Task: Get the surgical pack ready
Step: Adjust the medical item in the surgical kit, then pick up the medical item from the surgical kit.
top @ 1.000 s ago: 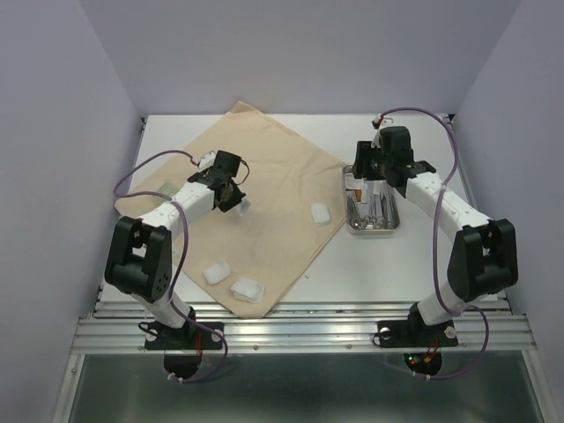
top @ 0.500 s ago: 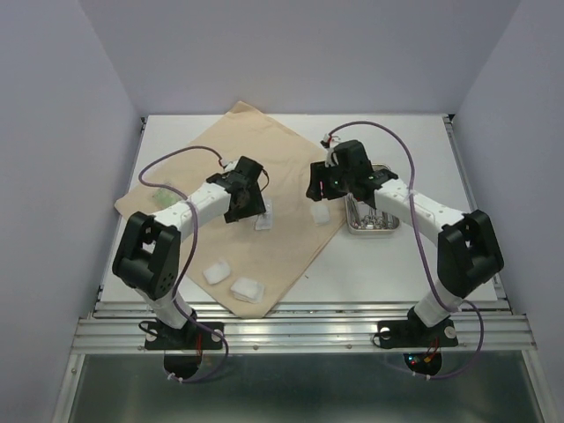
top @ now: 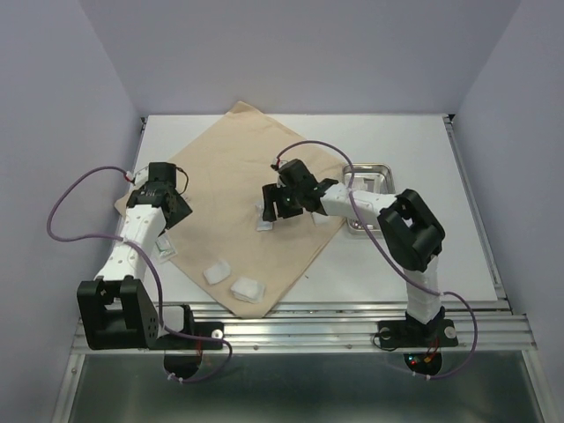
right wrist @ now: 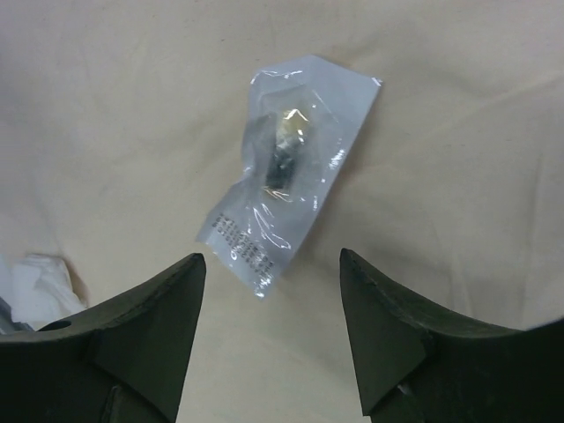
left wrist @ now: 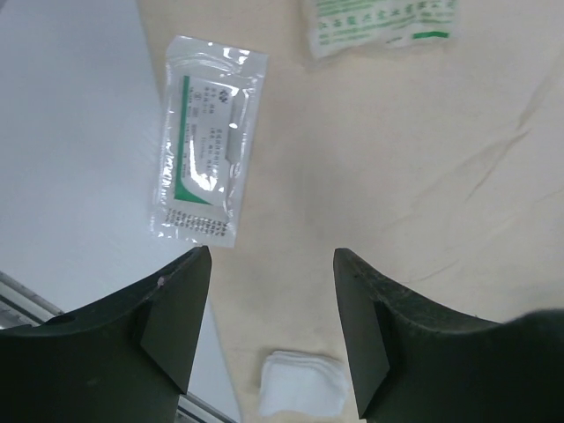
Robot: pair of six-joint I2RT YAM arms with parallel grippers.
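Left fingers (left wrist: 172, 326) spread, empty, above a green-printed packet (left wrist: 207, 176) — right fingers (right wrist: 141, 335) likewise, over a clear pouch (right wrist: 286, 172) on the cloth (right wrist: 441, 88).

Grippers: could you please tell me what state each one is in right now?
Left gripper: open, empty, over the green-printed packet.
Right gripper: open, empty, over the clear packet on the cloth.

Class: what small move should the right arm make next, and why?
Probably lower the right gripper onto the sealed packet: its open jaws hover right over it, and the packet lies flat and untouched on the beige cloth.
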